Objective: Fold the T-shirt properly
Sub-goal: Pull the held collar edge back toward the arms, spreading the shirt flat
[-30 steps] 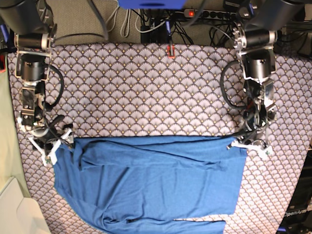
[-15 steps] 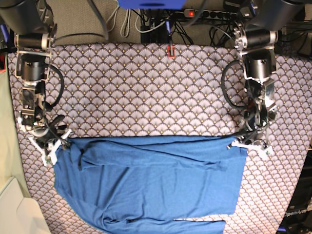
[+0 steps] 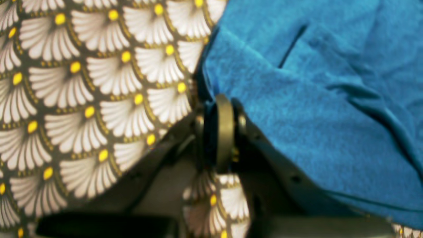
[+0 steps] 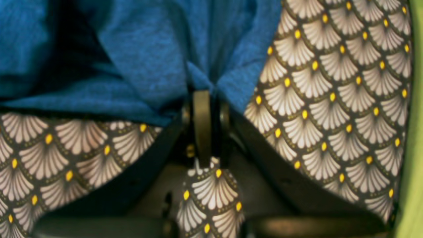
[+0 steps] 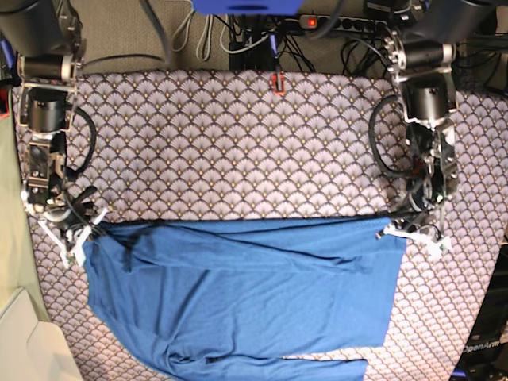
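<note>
The blue T-shirt (image 5: 238, 294) lies spread over the near half of the table, its far edge stretched in a nearly straight line between my two grippers. My right gripper (image 5: 82, 232) is at the shirt's far corner on the left of the base view. The right wrist view shows this right gripper (image 4: 202, 94) shut on a bunched pinch of the T-shirt (image 4: 138, 59). My left gripper (image 5: 401, 230) is at the opposite far corner. Seen from the left wrist, the left gripper (image 3: 221, 102) is shut on the edge of the T-shirt (image 3: 314, 99).
A fan-patterned tablecloth (image 5: 238, 143) covers the table. Cables and a power strip (image 5: 341, 22) run behind the far edge, where a small red clip (image 5: 279, 82) sits. A pale box (image 5: 20, 333) stands off the near left corner. A green surface (image 4: 414, 132) borders the cloth.
My right gripper has shut on the shirt's corner. The far edge now runs straighter and tauter. The left gripper stays shut on its corner.
</note>
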You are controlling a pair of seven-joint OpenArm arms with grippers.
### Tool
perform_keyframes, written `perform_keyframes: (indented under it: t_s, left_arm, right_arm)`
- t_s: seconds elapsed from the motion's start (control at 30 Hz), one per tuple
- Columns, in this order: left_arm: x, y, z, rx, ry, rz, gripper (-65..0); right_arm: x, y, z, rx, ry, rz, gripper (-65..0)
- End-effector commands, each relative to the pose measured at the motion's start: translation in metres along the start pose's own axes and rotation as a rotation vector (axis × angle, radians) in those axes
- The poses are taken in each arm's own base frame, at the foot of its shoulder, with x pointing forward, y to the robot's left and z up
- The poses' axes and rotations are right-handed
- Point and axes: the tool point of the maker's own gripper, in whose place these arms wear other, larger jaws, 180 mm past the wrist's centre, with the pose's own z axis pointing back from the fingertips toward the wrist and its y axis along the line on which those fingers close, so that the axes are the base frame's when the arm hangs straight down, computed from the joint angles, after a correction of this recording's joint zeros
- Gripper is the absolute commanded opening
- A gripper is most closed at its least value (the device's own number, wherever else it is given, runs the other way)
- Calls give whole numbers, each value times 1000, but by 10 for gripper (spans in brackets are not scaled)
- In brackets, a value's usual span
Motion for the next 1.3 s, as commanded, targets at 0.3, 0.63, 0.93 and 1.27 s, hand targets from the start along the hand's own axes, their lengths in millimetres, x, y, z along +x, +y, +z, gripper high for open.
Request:
perform_keyframes:
  t_s: [0.3, 0.63, 0.93, 1.27]
  left_arm:
    - [28, -8, 22, -28, -77, -45, -648]
    - [12, -1, 43, -26, -67, -87, -648]
    - [-3, 18, 59, 2, -63, -131, -648]
    - [-8, 39, 87, 38, -93, -134, -648]
  right_arm:
    - [-3, -1, 27, -27, -64, 86, -650]
    - [-22, 8, 54, -29, -75, 162, -650]
    - [-35, 0, 75, -63, -85, 159, -650]
    - [-62, 14, 95, -43, -57, 204, -650]
